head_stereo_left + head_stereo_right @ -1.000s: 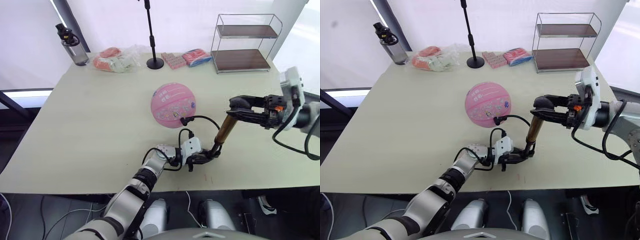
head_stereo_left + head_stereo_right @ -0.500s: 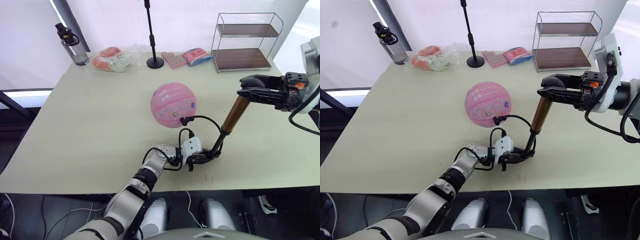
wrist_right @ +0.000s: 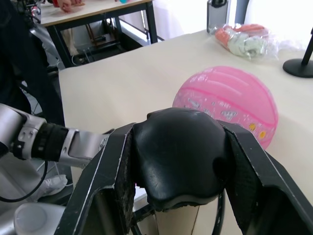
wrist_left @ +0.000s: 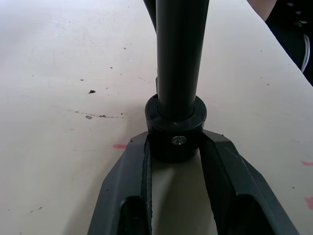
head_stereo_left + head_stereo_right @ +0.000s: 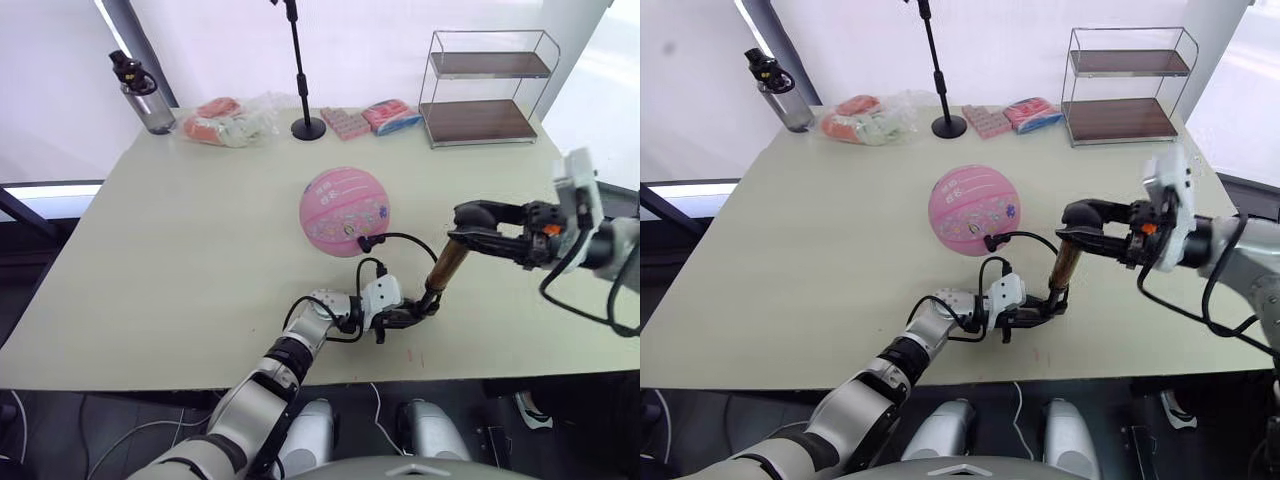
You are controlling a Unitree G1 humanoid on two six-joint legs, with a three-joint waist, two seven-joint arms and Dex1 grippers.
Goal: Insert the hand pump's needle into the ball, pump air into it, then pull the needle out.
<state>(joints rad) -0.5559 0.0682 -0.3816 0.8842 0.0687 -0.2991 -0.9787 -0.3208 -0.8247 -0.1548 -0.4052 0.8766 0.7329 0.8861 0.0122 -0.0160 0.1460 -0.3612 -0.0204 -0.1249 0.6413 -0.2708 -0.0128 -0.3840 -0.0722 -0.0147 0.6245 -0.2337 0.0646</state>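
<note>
Left tool [image 5: 408, 316] is clamping the black base cap of the hand pump [image 5: 447, 265] against the counter [image 5: 180, 250], and in my left wrist view I am seeing both fingers [image 4: 129, 186] pressing the cap's sides. Right tool [image 5: 462, 222] is gripping the pump's black top handle, its two fingers closed around the rounded knob in my right wrist view. Between my two tools the gold-bronze barrel is standing tilted, its top leaning toward the right tool. From the pump's base the thin black hose [image 5: 405, 240] is looping up and over to the ball [image 5: 344, 210], ending against the ball's near lower side; I am not able to make out the needle itself there. That pink ball is sitting on the counter just beyond the left tool, well apart from the right one.
</note>
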